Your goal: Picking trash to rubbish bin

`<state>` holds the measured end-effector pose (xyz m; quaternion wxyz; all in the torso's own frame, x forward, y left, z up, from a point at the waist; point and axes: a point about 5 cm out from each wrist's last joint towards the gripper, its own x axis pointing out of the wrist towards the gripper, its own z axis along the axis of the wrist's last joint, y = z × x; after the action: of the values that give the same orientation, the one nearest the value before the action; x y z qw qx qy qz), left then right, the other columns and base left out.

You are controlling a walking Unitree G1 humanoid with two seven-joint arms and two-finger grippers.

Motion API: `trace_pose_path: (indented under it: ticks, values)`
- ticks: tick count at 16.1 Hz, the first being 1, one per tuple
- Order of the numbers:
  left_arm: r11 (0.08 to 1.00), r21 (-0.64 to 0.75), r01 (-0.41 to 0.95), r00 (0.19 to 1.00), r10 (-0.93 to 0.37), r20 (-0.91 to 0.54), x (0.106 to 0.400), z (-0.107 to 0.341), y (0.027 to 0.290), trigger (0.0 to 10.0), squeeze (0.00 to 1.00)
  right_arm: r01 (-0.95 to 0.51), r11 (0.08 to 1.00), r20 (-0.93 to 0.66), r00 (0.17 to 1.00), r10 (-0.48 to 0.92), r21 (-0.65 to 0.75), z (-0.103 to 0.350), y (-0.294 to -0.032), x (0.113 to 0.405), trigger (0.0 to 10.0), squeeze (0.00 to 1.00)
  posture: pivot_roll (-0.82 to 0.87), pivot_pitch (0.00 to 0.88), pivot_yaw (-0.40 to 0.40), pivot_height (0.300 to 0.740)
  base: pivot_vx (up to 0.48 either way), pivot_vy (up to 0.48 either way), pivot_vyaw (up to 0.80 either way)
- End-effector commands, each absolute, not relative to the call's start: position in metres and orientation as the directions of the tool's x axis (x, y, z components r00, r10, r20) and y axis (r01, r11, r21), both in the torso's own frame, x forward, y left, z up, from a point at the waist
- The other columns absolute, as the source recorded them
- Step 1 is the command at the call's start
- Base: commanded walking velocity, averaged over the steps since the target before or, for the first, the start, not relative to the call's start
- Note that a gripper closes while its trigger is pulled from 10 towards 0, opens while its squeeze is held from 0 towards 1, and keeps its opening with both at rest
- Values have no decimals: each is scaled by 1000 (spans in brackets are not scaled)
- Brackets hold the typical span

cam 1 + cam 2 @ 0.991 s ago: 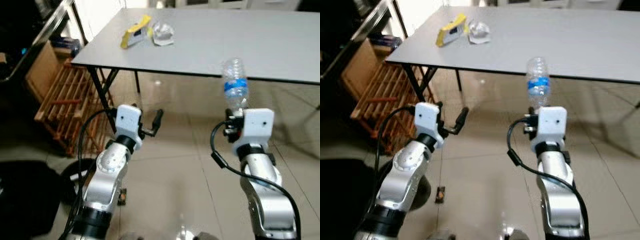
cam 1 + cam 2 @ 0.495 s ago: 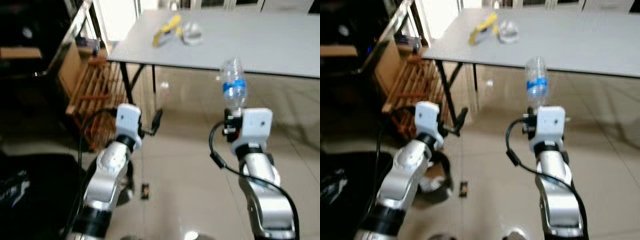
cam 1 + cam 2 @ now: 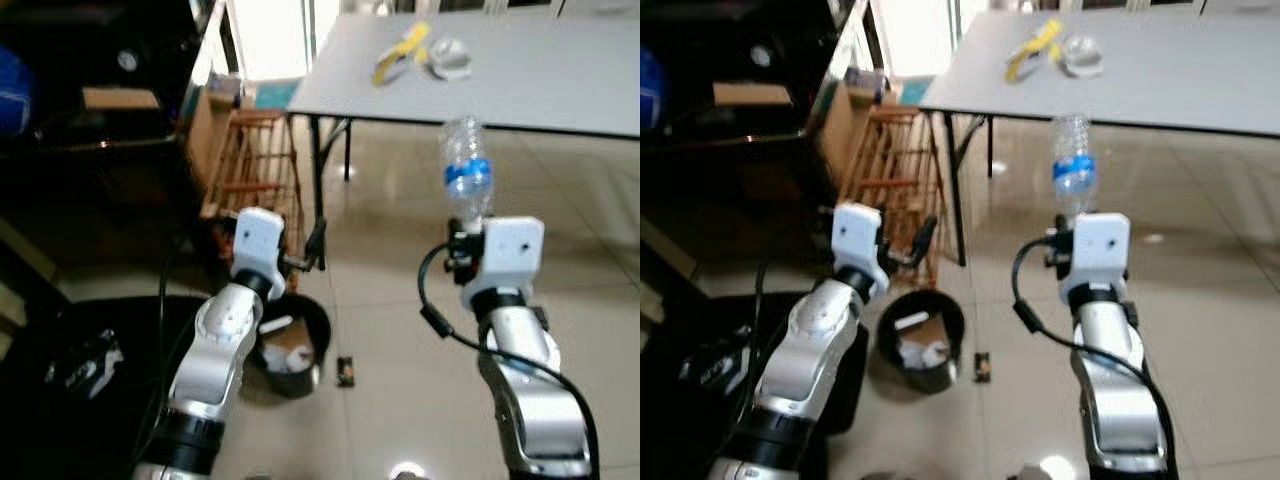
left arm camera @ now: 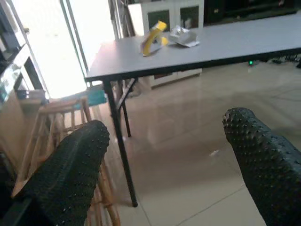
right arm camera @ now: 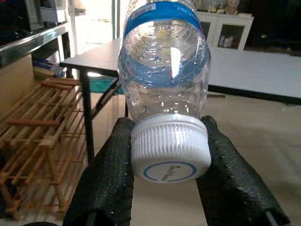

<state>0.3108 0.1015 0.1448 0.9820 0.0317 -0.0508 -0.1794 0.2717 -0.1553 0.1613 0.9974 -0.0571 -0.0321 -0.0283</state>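
Observation:
A clear plastic bottle (image 3: 466, 170) with a blue label stands cap-down in my right gripper (image 3: 468, 236), which is shut on its white cap (image 5: 170, 160). My left gripper (image 3: 317, 243) is open and holds nothing; its fingers (image 4: 70, 169) stand wide apart in the left wrist view. A black round rubbish bin (image 3: 291, 346) with paper scraps inside stands on the tiled floor below the left gripper. On the grey table (image 3: 560, 70) farther off lie a yellow wrapper (image 3: 400, 55) and a crumpled silvery-white wrapper.
A wooden rack (image 3: 255, 165) leans beside the table leg (image 3: 318, 170). Dark shelving (image 3: 90, 120) lines the left side, and a black bag (image 3: 90, 370) lies on the floor at the lower left. A small dark object (image 3: 345, 370) sits by the bin.
The whole view has shifted right and the table looks farther off: the camera moved. The bin and the black bag have come more fully into sight. The bottle stays in my right gripper.

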Motion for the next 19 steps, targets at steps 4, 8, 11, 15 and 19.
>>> trace_pose_path:
  ticks: [4, 8, 11, 15, 19]
  values:
    - [943, 93, 319, 943, -326, 72, 309, 140, 111, 10000, 0, 34, 995, 74, 997, -27, -99, 163, -146, 272, 10000, 0, -54, 94, 46, 740, 0, 217, 0]
    - [935, 86, 345, 931, -352, 91, 308, 142, 107, 10000, 0, 38, 994, 71, 997, -31, -99, 161, -147, 272, 10000, 0, -56, 95, 49, 740, 0, 0, 0]
    - [934, 79, 348, 930, -354, 97, 309, 143, 107, 10000, 0, 38, 994, 70, 997, -31, -100, 161, -146, 272, 10000, 0, -55, 92, 49, 740, 0, 0, 0]
    - [924, 101, 369, 919, -379, 108, 307, 144, 105, 10000, 0, 37, 994, 69, 997, -30, -104, 161, -146, 273, 10000, 0, -54, 92, 49, 740, 0, -83, 0]
    - [927, 96, 364, 922, -373, 104, 308, 144, 105, 10000, 0, 36, 994, 70, 997, -29, -104, 161, -146, 274, 10000, 0, -54, 92, 49, 740, 0, -155, 0]
